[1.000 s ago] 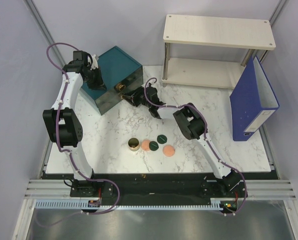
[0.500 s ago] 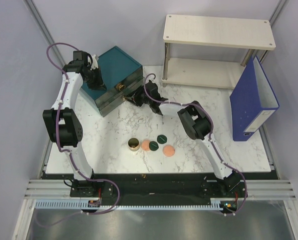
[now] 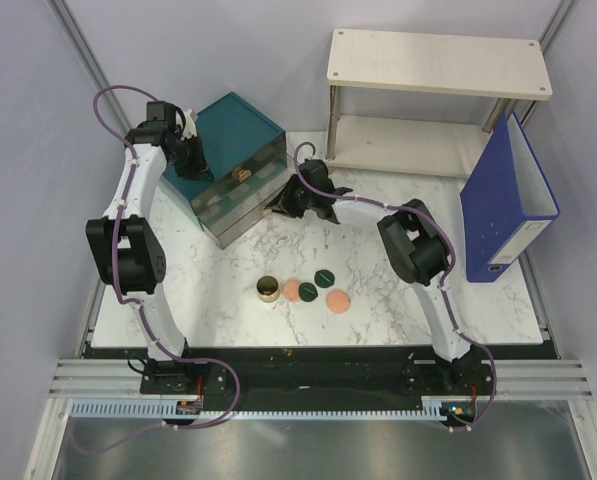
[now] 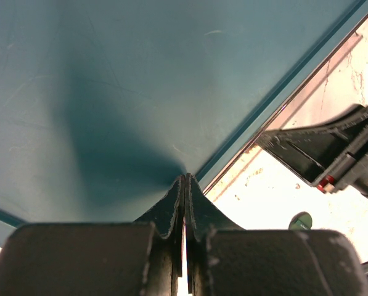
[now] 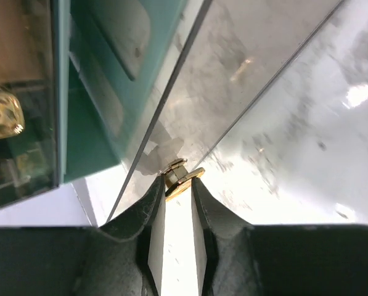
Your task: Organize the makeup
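Top external view: the left fingers [image 4: 171,209] are clenched, empty, atop the teal drawer box [image 3: 236,135]. The right fingers [image 5: 148,216] pinch the gold knob [image 5: 182,177] of its clear drawer [image 3: 246,203]. Well in front of the box, the gold-lidded jar [image 3: 269,289], green compacts [image 3: 325,277] and peach discs [image 3: 337,301] lie on the desk [image 3: 228,265]. They look light, rigid and slick, best gripped across their rims.
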